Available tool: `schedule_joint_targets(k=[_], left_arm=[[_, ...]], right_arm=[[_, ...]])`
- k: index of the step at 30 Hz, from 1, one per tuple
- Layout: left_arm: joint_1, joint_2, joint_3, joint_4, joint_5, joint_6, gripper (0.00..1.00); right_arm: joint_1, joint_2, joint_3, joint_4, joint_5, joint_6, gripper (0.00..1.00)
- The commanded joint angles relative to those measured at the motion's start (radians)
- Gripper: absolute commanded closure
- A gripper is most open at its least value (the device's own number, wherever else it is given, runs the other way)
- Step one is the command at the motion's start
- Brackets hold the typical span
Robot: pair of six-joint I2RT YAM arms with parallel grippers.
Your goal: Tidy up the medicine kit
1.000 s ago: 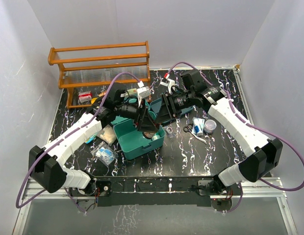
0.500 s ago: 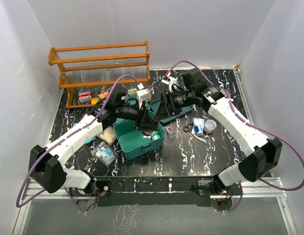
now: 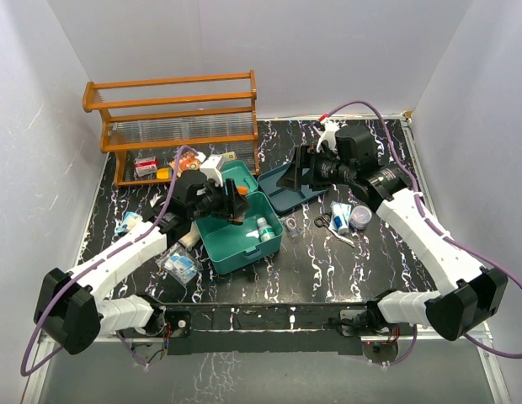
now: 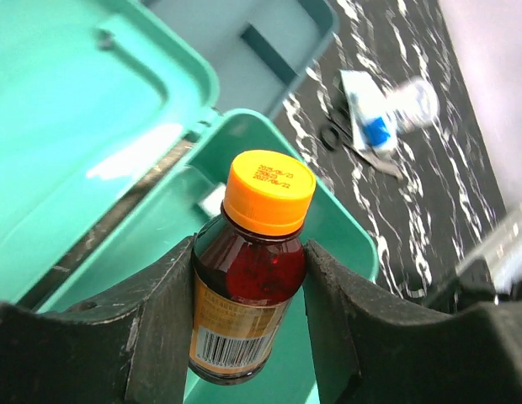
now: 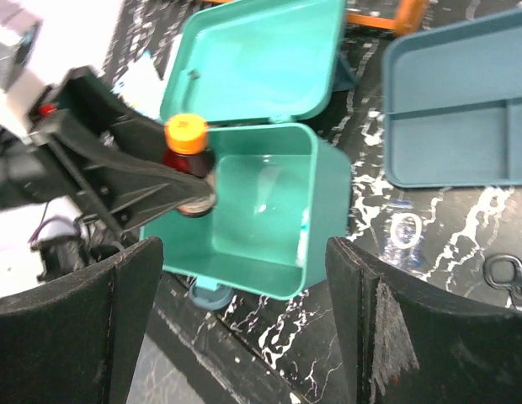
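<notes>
stowing step: orange-cap amber btl (image 4: pixel 269 189) clamped in left jaws over rim of open medicine kit (image 3: pixel 236 257), mid table (image 3: pixel 328 269); right jaws wide, empty, right of kit; next: lower btl upright inside w/o clipping rim, release.

The left arm (image 3: pixel 118 252) and right arm (image 3: pixel 425 227) have white shells, black joints and purple cables (image 3: pixel 359 103).
</notes>
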Motion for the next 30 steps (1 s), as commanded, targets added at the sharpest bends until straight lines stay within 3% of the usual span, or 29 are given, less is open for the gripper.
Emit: schedule_joint_targets(k=[1, 9, 16, 21, 30], left_arm=[[0.005, -0.059, -0.067, 0.058, -0.291, -0.192, 0.66], [-0.012, -0.059, -0.100, 0.063, -0.318, -0.271, 0.66], [-0.171, -0.053, -0.136, 0.154, -0.364, -0.198, 0.65], [-0.223, -0.056, -0.163, 0.204, -0.402, -0.196, 0.66], [-0.226, 0.035, -0.044, -0.044, -0.392, -0.358, 0.66]], right_arm=[[-0.005, 0.027, -0.038, 0.093, 0.200, 0.084, 0.24], [-0.007, 0.082, -0.071, 0.081, 0.246, 0.109, 0.25], [-0.012, 0.113, -0.115, 0.068, 0.251, 0.074, 0.26], [-0.011, 0.126, -0.134, 0.078, 0.247, 0.066, 0.26], [-0.012, 0.053, -0.182, 0.085, 0.280, 0.069, 0.26]])
